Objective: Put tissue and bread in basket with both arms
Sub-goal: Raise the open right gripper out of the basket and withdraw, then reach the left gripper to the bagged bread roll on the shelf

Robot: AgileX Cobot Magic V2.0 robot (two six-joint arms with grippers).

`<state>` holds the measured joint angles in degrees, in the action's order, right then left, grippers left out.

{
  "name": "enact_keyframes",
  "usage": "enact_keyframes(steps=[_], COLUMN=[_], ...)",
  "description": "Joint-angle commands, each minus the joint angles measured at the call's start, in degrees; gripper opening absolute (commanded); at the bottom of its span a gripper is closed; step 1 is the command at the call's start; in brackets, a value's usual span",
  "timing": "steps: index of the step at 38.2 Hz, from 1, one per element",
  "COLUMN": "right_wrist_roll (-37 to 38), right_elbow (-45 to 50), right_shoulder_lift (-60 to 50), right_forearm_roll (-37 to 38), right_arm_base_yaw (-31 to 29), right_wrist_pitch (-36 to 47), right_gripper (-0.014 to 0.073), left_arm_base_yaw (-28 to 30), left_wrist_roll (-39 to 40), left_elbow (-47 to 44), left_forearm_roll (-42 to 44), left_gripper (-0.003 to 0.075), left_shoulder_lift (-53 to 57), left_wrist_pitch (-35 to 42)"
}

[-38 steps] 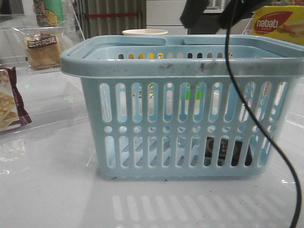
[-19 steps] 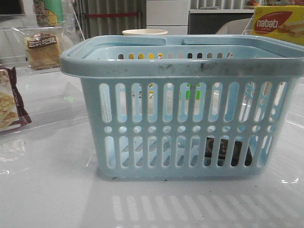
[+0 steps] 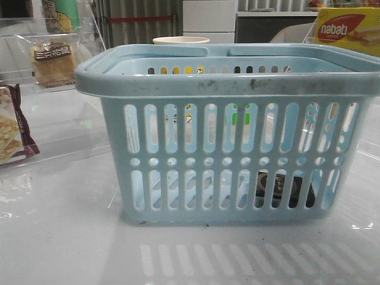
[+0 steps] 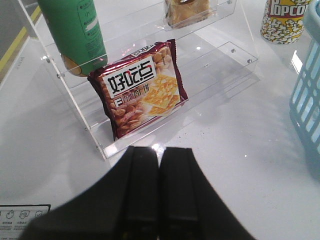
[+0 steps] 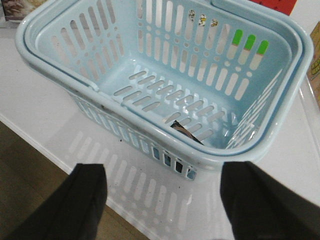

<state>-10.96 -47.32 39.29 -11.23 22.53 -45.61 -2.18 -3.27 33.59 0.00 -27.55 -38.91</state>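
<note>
The light-blue basket stands mid-table. The black tissue pack lies on its floor at the front right corner; in the right wrist view only a dark corner of it shows past the basket's rim. The wrapped bread stands on the clear acrylic shelf at the far left; its lower part shows in the left wrist view. My left gripper is shut and empty, on the table side of the shelf. My right gripper is open and empty, above the table in front of the basket. Neither gripper shows in the front view.
A maroon-edged cracker bag leans on the shelf's lower step, a green bottle above it. A popcorn cup stands behind the basket's side. A yellow nabati box is far right. The table's front edge is near.
The right arm and its black cable, over the basket's right side one second ago, have left the front view. The basket, tissue and bread have not moved.
</note>
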Motion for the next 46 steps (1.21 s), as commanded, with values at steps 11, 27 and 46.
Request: enact_keyframes(steps=[11, 27, 46], right_wrist_roll=[-0.7, -0.7, -0.7], right_elbow=[3.1, 4.1, 4.1], right_shoulder_lift=[-9.6, -11.0, -11.0], right_forearm_roll=[-0.2, -0.2, -0.2], right_arm_base_yaw=[0.0, 0.0, 0.0], right_wrist_pitch=[0.7, 0.9, 0.8], right_gripper=[0.058, 0.058, 0.058], left_arm_base_yaw=[0.0, 0.0, -0.1], left_wrist_roll=[0.4, 0.4, 0.1], left_elbow=[1.6, 1.6, 22.0], left_forearm_roll=[0.0, -0.4, -0.6], left_gripper=[0.009, 0.0106, 0.056], left_shoulder_lift=[-0.7, -1.3, -32.7], left_wrist_pitch=[4.1, 6.0, 15.2])
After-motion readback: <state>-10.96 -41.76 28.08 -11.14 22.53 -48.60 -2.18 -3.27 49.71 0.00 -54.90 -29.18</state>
